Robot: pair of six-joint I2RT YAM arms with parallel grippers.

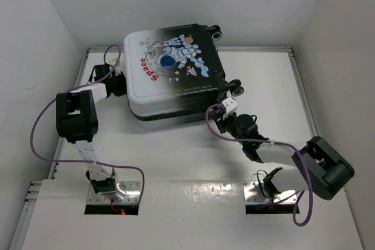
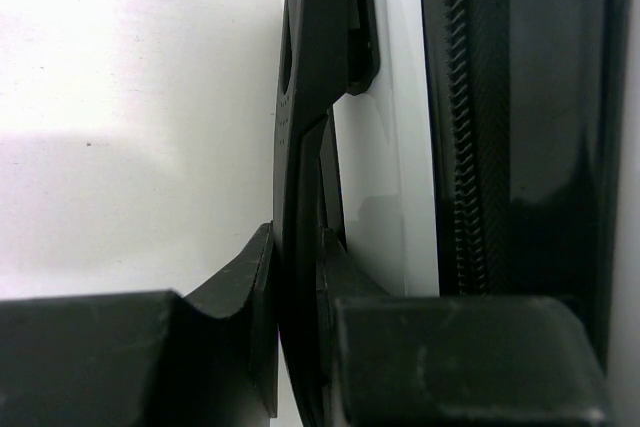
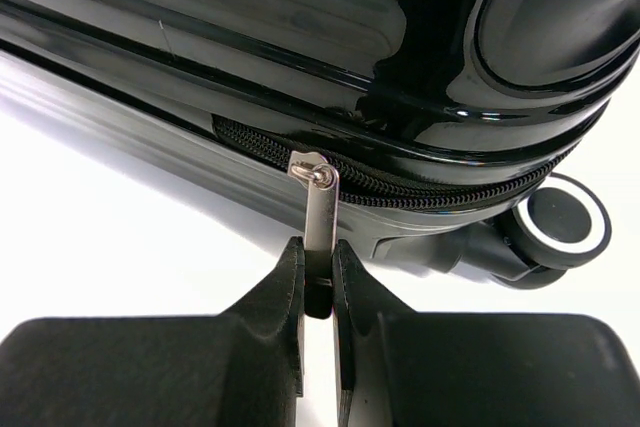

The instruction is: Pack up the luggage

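Lying flat at the far middle of the bench [image 1: 176,162], the one luggage [image 1: 173,74] runs left to right, with its two visible black wheels [image 1: 237,90] on the right end. The shell fades white to black, with a cartoon astronaut and red "Space" on top. The right fingers [image 3: 277,307] are pinched tight on the metal zipper pull [image 3: 321,212], and the left fingers [image 2: 245,292] are clamped on a black handle [image 2: 300,147] at its left edge.

Left fingers [image 2: 225,342] and right fingers [image 3: 268,312] are both clamped tightly shut.
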